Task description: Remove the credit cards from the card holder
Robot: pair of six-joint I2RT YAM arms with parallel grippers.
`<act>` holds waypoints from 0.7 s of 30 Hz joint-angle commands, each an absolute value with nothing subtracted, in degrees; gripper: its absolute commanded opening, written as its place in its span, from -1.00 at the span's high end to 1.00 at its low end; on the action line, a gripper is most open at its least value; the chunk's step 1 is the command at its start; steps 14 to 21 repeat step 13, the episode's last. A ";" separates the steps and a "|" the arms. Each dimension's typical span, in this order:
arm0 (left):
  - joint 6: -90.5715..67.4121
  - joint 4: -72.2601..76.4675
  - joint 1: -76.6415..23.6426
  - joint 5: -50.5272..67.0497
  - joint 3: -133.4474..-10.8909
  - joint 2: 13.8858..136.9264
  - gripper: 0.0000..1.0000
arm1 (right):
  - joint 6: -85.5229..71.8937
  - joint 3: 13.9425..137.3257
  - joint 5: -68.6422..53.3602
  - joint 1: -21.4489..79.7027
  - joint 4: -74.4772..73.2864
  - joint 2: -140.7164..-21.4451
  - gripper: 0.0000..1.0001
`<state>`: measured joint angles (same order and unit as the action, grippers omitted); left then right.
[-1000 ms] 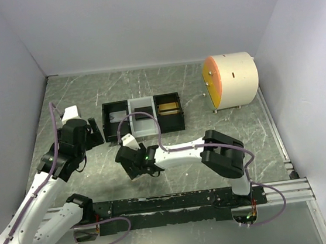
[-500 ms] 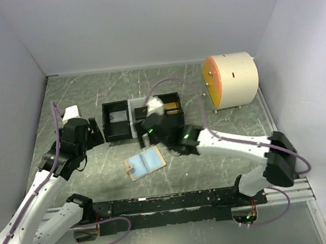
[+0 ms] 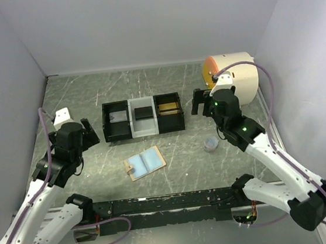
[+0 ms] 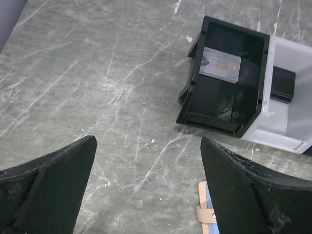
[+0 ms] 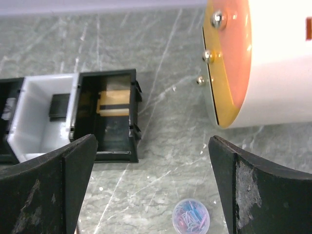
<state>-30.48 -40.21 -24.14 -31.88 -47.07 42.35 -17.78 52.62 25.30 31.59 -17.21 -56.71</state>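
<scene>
We are holding both pincers wide and empty: the left pincer (image 3: 88, 133) beside the tray (image 3: 144, 134), the right pincer (image 3: 202, 102) by the white drum (image 3: 237, 78). The card holder (image 3: 145, 163) is lying open, blue faces up, on the desk (image 3: 184, 149) nearside of the tray, its long axis slanting; our left arm is somewhat nearer. The credit cards (image 3: 144, 113) are sitting one per tray compartment.

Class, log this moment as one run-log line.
left claw: open, empty | right claw: open, empty | card holder: open, blue faces up | silver-grey card, black card, gold card: one per tray compartment
</scene>
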 commanded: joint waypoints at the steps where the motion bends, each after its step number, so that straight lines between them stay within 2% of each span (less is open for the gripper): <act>1: -30.42 -39.60 -23.99 -34.28 -48.31 38.22 -1.00 | -12.73 55.27 23.64 31.56 -18.07 -51.95 -1.00; 10: -30.33 -38.87 -23.99 -36.02 -47.34 31.41 -0.99 | -14.83 56.64 26.00 31.55 -21.10 -48.32 -1.00; 21: -30.65 -39.38 -23.99 -36.19 -47.50 31.22 -1.00 | -14.90 56.98 27.68 31.55 -22.93 -49.00 -1.00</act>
